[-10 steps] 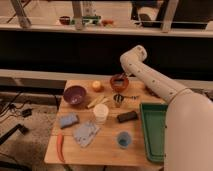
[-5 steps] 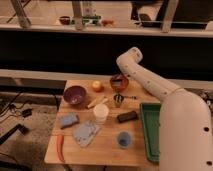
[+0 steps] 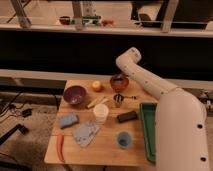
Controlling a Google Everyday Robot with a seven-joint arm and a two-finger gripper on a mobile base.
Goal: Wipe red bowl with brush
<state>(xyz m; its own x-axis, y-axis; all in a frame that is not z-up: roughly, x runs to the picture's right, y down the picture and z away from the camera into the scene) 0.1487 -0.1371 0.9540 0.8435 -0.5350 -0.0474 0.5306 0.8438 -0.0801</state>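
Claw (image 3: 118, 78) sits low over the red bowl (image 3: 123, 86) at the far edge of the surface (image 3: 107, 150), near an orange fruit (image 3: 97, 86). Grip state: cannot tell.

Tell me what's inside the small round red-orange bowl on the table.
The gripper is over the small round red-orange bowl. A dark shape below it is probably the small dark brush. Both cover the bowl's floor, so nothing else inside can be seen.

Robot lab or test area.
Small wooden table (image 3: 102, 152) of props, floor cables (image 3: 14, 107), metal rails (image 3: 100, 30) behind; gripper (image 3: 118, 79) over red bowl (image 3: 120, 88).
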